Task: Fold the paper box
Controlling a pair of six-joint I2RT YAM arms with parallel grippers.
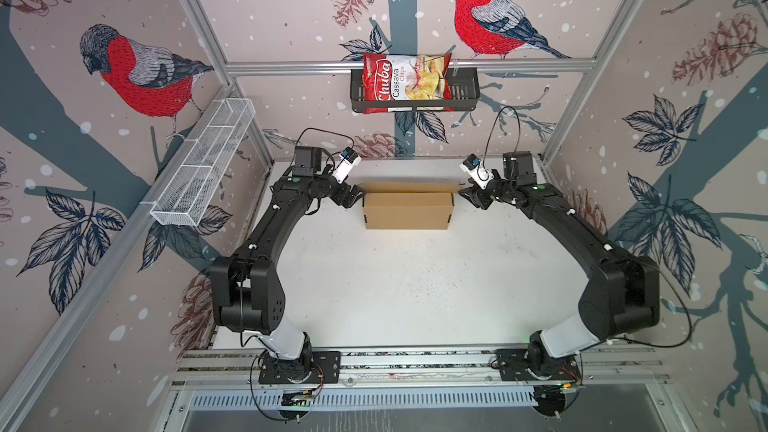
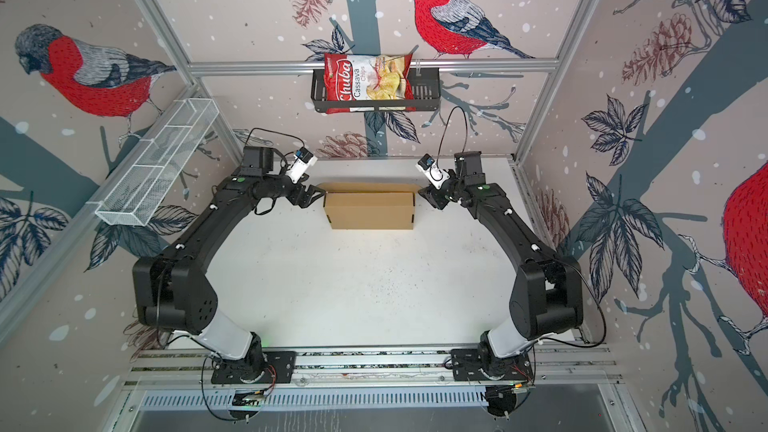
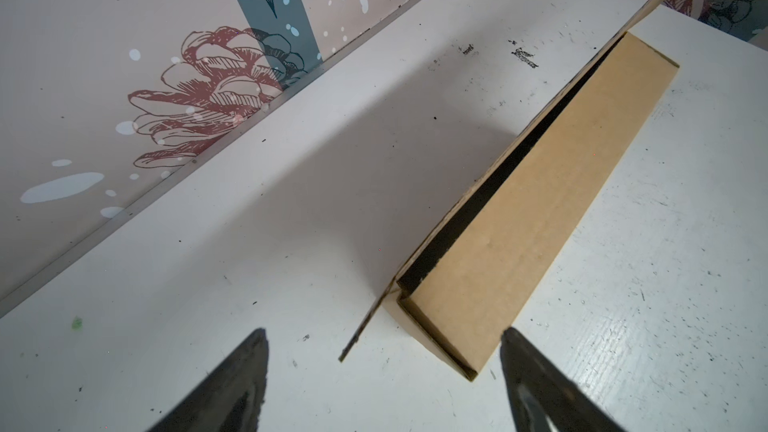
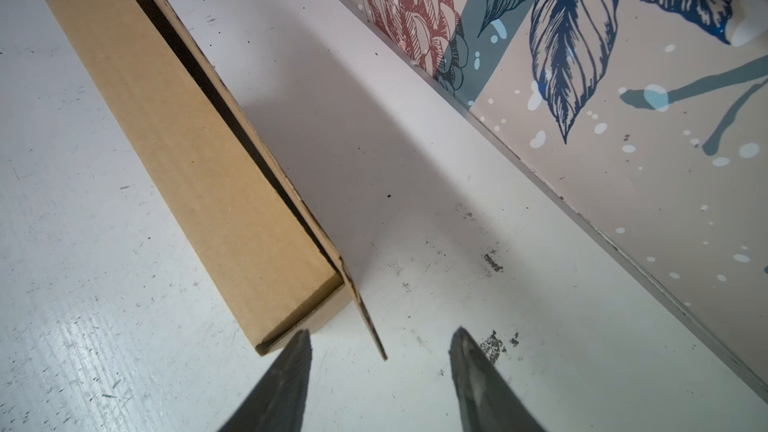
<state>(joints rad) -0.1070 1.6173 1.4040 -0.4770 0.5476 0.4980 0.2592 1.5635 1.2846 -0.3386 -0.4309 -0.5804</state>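
Top views: box (image 1: 407,211) is seen on table (image 1: 415,284), rear flap (image 1: 407,187) raised. L gripper (image 3: 382,332) and R gripper (image 4: 382,331) are spread at box ends, nothing pinched. Risk: flap creased or box shoved if jaws are closed off-centre.

Pretty bright, even light from overhead, and the white table (image 1: 415,284) is nearly blown out. In the wrist views the paper box (image 3: 519,222) throws a soft shadow toward the back wall (image 3: 104,89). The left hand (image 3: 382,331) and right hand (image 4: 382,331) look blurry up close; both top views stretch at the edges.
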